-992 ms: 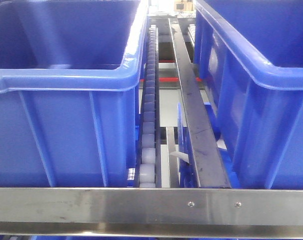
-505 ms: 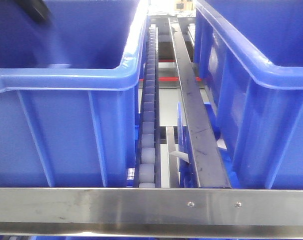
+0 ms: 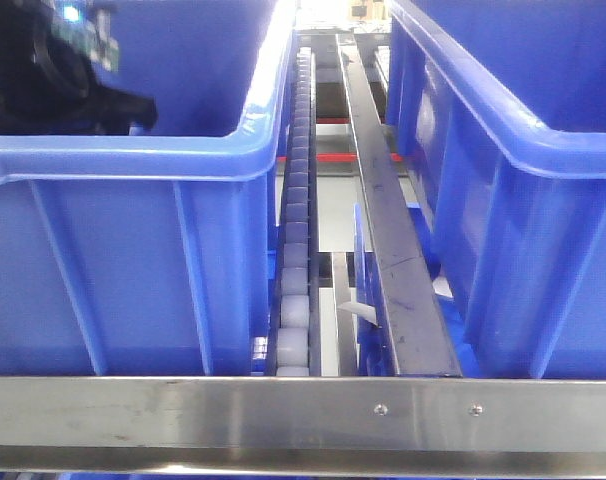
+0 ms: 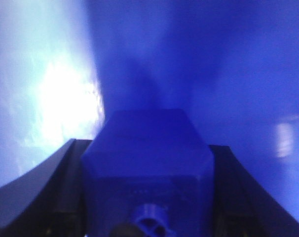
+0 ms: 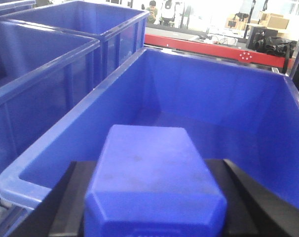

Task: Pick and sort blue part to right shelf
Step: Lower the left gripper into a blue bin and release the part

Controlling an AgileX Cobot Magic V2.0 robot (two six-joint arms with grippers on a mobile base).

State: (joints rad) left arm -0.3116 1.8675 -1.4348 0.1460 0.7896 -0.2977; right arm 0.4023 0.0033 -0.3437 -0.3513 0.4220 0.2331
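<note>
Two hands, left hand [image 4: 147,143] partly open, right hand [image 5: 152,163] partly open

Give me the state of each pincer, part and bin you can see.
Left pincer: partly open, inside a blue bin.
Right pincer: partly open, holding nothing.
Right bin: empty where visible.

My left gripper's own blue body shows between its two dark fingers [image 4: 46,192]. Beyond it I see only a blurred blue bin wall [image 4: 233,64], with bright glare [image 4: 65,103] on the left.
</note>
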